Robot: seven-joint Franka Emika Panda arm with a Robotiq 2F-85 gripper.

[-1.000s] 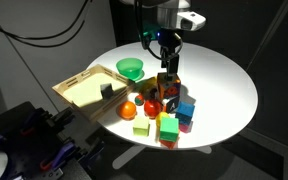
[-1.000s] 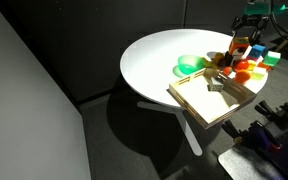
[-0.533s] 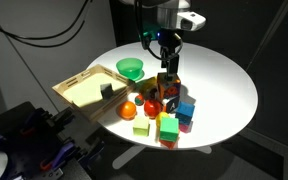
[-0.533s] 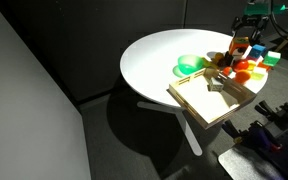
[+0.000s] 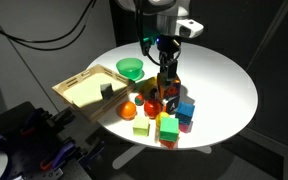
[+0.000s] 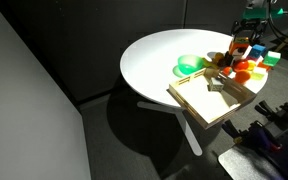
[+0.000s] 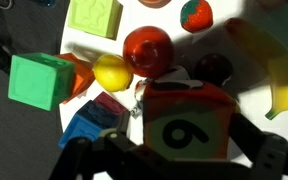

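The numbered cube (image 7: 187,122), tan-faced with an orange top edge and a dark numeral that read as 6 or 9, stood within the cluster of toys on the round white counter (image 5: 219,80); in an exterior view it sat at the upper edge of that cluster (image 5: 168,82), directly beneath the tool (image 5: 167,62). The tool's fingers stood apart, one on each side of the cube; the wrist view showed a gap between the left finger (image 7: 79,155) and the cube's faces, so nothing was clamped. Whether the cube rested on another piece could not be told.

The arm (image 5: 159,12) hung from above with the wrist vertical and the tool pointing straight down; in an exterior view the tool (image 6: 243,42) stood over the far right part of the counter.

Around the cube, in the wrist view: a red ball (image 7: 147,50) just beyond it; a lemon (image 7: 112,72) touching the ball; a dark fruit (image 7: 214,68) beside the cube's far corner; a banana (image 7: 274,70) to the right; a blue block (image 7: 92,125) and a green cube (image 7: 41,80) to the left.

Further out, a green bowl (image 5: 131,69) stood near the cluster; a wooden tray (image 5: 84,90) lay at the counter's edge, just beside the bowl.
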